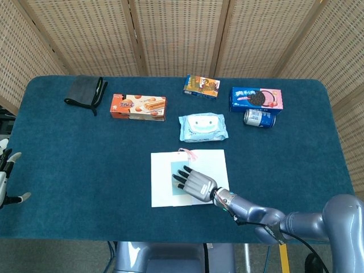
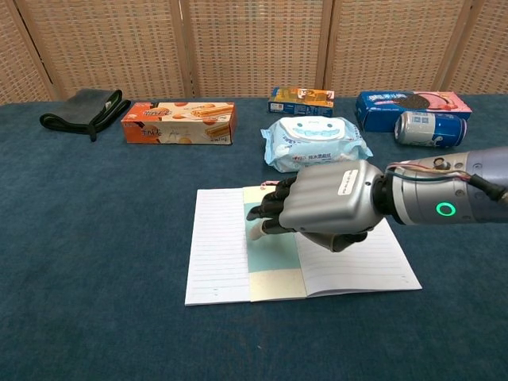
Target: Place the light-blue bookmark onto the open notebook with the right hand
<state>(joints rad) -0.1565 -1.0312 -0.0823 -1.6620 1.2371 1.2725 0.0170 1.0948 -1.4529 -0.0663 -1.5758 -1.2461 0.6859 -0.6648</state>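
The open notebook (image 1: 162, 183) (image 2: 216, 254) lies flat on the blue table near its front edge. On its middle rests the light-blue bookmark (image 1: 181, 164) (image 2: 274, 254), its pink tassel (image 2: 278, 184) at the far end. My right hand (image 1: 193, 182) (image 2: 325, 208) hovers palm-down over the bookmark with its fingers stretched out and apart, holding nothing and hiding part of the bookmark. My left hand (image 1: 7, 170) shows only at the left edge of the head view, fingers apart and empty, off the table.
Behind the notebook sits a wet-wipes pack (image 1: 203, 126) (image 2: 313, 143). Further back are an orange biscuit box (image 1: 138, 107), a small snack box (image 1: 202, 86), a blue cookie box (image 1: 256, 98), a lying can (image 1: 259, 118) and a black cloth (image 1: 85, 92). Wicker screens stand behind.
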